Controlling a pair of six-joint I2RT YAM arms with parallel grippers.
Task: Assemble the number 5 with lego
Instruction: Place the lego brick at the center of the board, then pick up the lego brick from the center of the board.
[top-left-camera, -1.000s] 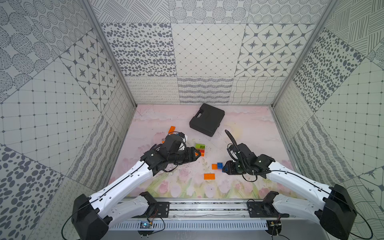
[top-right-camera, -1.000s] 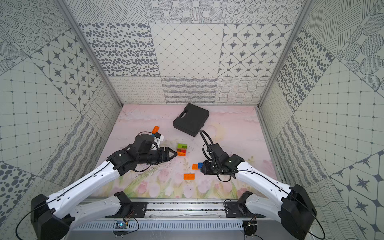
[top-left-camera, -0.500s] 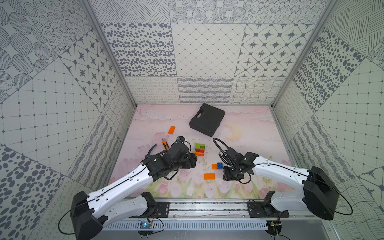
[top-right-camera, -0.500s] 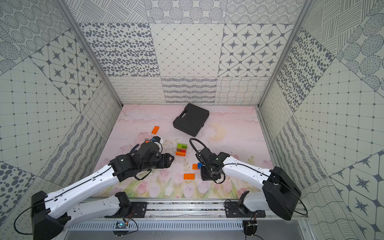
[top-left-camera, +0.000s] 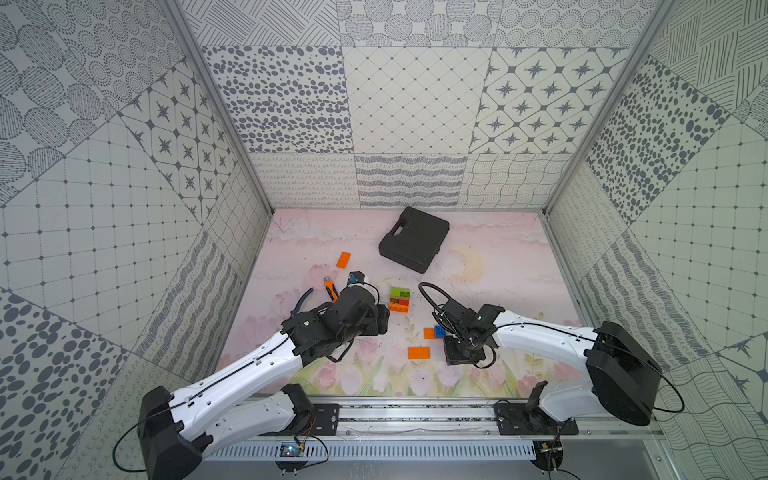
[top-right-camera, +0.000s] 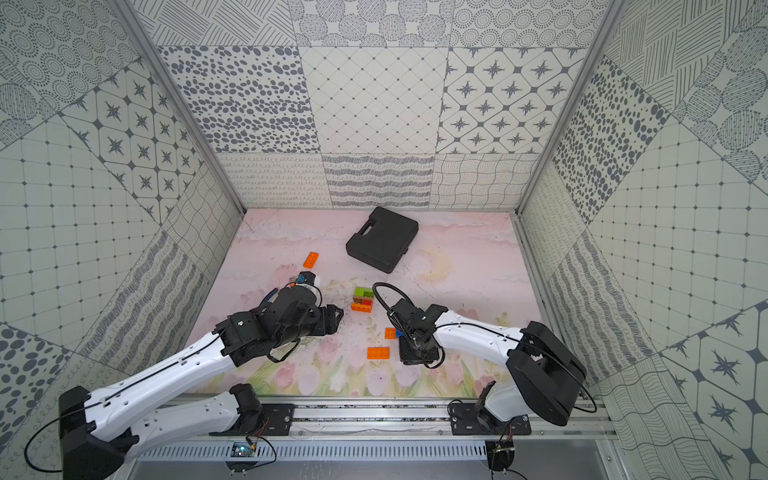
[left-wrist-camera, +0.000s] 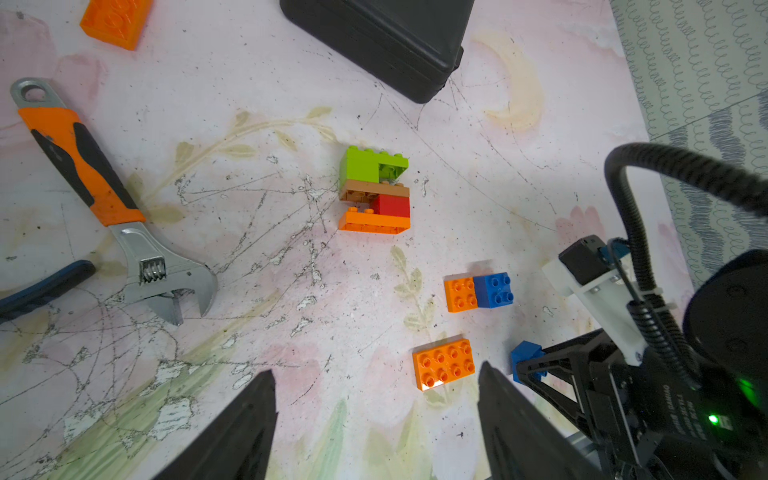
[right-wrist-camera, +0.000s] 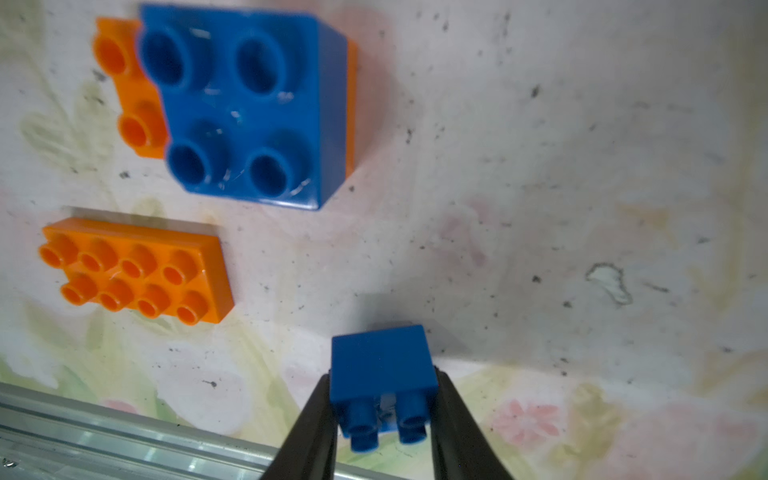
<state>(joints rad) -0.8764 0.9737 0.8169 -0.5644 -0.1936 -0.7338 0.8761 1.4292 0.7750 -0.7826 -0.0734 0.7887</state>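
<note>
A lego stack (top-left-camera: 400, 299) (top-right-camera: 363, 299) (left-wrist-camera: 374, 191) of green, brown, red and orange bricks lies mid-mat. Nearer the front, a blue brick sits on an orange one (top-left-camera: 434, 332) (left-wrist-camera: 478, 291) (right-wrist-camera: 232, 104). Beside that pair lies a loose long orange brick (top-left-camera: 419, 352) (left-wrist-camera: 444, 370) (right-wrist-camera: 133, 270). Another orange brick (top-left-camera: 343, 260) (left-wrist-camera: 112, 20) lies farther back. My right gripper (top-left-camera: 463, 353) (right-wrist-camera: 384, 415) is shut on a small blue brick (right-wrist-camera: 384, 365) (left-wrist-camera: 525, 361), just above the mat. My left gripper (top-left-camera: 382, 322) (left-wrist-camera: 376, 370) is open and empty, left of the stack.
A black case (top-left-camera: 413, 239) (top-right-camera: 382, 239) (left-wrist-camera: 374, 41) lies at the back. An orange-handled wrench (left-wrist-camera: 104, 199) (top-left-camera: 330, 289) and a blue-handled tool (left-wrist-camera: 41, 286) lie under my left arm. The metal front rail (right-wrist-camera: 124, 436) runs close to my right gripper.
My left gripper has drawn back from the stack and opened wider. My right arm has turned its gripper toward the front edge, with the blue brick still in it.
</note>
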